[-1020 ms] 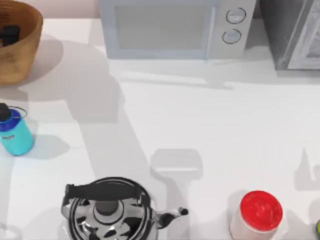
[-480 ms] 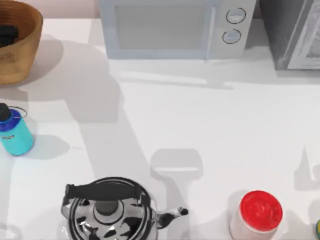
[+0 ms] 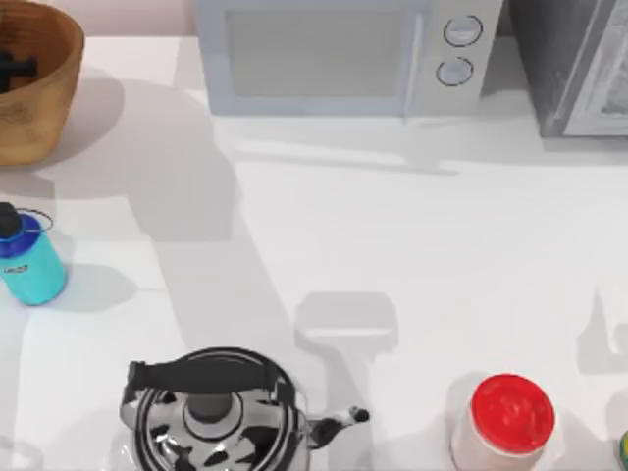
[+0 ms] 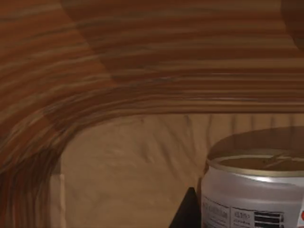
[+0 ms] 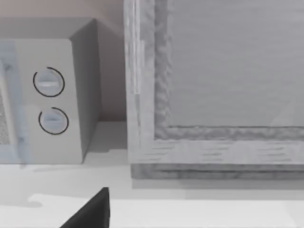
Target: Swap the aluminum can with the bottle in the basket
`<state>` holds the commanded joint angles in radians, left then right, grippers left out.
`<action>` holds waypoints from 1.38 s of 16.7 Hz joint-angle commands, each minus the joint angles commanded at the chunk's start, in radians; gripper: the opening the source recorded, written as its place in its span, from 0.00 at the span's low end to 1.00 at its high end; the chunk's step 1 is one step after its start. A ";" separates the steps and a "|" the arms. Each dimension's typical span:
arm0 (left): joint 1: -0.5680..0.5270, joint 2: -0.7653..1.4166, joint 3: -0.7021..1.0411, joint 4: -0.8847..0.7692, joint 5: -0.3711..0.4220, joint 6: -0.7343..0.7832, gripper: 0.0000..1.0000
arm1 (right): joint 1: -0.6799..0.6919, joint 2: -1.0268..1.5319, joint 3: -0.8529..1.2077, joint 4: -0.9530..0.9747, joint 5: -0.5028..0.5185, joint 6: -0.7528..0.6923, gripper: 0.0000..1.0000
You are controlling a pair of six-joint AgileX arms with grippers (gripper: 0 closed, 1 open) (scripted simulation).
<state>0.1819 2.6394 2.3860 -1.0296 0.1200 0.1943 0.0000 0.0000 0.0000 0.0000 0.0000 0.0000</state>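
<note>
The orange-brown wicker basket (image 3: 44, 93) stands at the table's far left corner. My left gripper (image 3: 10, 69) shows as a dark shape inside it. From the left wrist, the aluminum can (image 4: 254, 194) stands upright on the basket floor, dull gold top up and white side with print facing me, right against a dark part of my gripper (image 4: 187, 213). The ribbed basket wall (image 4: 142, 71) curves behind it. The teal bottle (image 3: 29, 260) with its dark blue cap stands upright on the table, in front of the basket at the left edge.
A microwave (image 3: 334, 54) stands along the back and a grey cabinet (image 3: 574, 64) at the back right. A black-and-white kettle (image 3: 211, 412) and a red-lidded jar (image 3: 505, 422) stand along the front edge. My right arm is parked, its wrist facing the microwave dials (image 5: 50, 102).
The dark shape of my left gripper inside the basket has shifted slightly to the left and shows less. The bottle, kettle and jar have not moved.
</note>
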 joint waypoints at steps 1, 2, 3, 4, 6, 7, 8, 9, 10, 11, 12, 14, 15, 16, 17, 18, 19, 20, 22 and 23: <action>0.000 0.000 0.000 0.000 0.000 0.000 0.00 | 0.000 0.000 0.000 0.000 0.000 0.000 1.00; 0.000 0.000 0.000 0.000 0.000 0.000 0.00 | 0.000 0.000 0.000 0.000 0.000 0.000 1.00; 0.000 0.000 0.000 0.000 0.000 0.000 0.00 | 0.000 0.000 0.000 0.000 0.000 0.000 1.00; 0.000 0.000 0.000 0.000 0.000 0.000 0.00 | 0.000 0.000 0.000 0.000 0.000 0.000 1.00; 0.000 0.000 0.000 0.000 0.000 0.000 0.00 | 0.000 0.000 0.000 0.000 0.000 0.000 1.00; 0.000 0.000 0.000 0.000 0.000 0.000 0.00 | 0.000 0.000 0.000 0.000 0.000 0.000 1.00; 0.000 0.000 0.000 0.000 0.000 0.000 0.00 | 0.000 0.000 0.000 0.000 0.000 0.000 1.00; 0.004 -0.028 0.013 -0.001 -0.004 0.005 0.00 | 0.000 0.000 0.000 0.000 0.000 0.000 1.00; 0.004 -0.028 0.013 -0.001 -0.004 0.005 0.00 | 0.000 0.000 0.000 0.000 0.000 0.000 1.00; 0.004 -0.037 0.003 0.005 -0.007 0.002 0.00 | 0.000 0.000 0.000 0.000 0.000 0.000 1.00; 0.004 -0.058 -0.017 0.017 -0.011 -0.004 0.00 | 0.000 0.000 0.000 0.000 0.000 0.000 1.00; 0.003 -0.130 -0.088 0.057 -0.025 -0.020 0.00 | 0.000 0.000 0.000 0.000 0.000 0.000 1.00; 0.001 -0.181 -0.139 0.085 -0.033 -0.029 0.00 | 0.000 0.000 0.000 0.000 0.000 0.000 1.00; -0.002 -0.243 -0.200 0.117 -0.042 -0.039 0.00 | 0.000 0.000 0.000 0.000 0.000 0.000 1.00; -0.006 -0.316 -0.270 0.153 -0.051 -0.049 0.00 | 0.000 0.000 0.000 0.000 0.000 0.000 1.00; -0.012 -0.400 -0.349 0.192 -0.061 -0.059 0.00 | 0.000 0.000 0.000 0.000 0.000 0.000 1.00; -0.018 -0.494 -0.435 0.234 -0.070 -0.070 0.00 | 0.000 0.000 0.000 0.000 0.000 0.000 1.00; -0.026 -0.597 -0.527 0.278 -0.079 -0.080 0.00 | 0.000 0.000 0.000 0.000 0.000 0.000 1.00; -0.042 -0.823 -0.727 0.371 -0.095 -0.099 0.00 | 0.000 0.000 0.000 0.000 0.000 0.000 1.00; -0.051 -0.944 -0.833 0.418 -0.103 -0.108 0.00 | 0.000 0.000 0.000 0.000 0.000 0.000 1.00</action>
<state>0.1305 1.6954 1.5528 -0.6112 0.0173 0.0861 0.0000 0.0000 0.0000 0.0000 0.0000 0.0000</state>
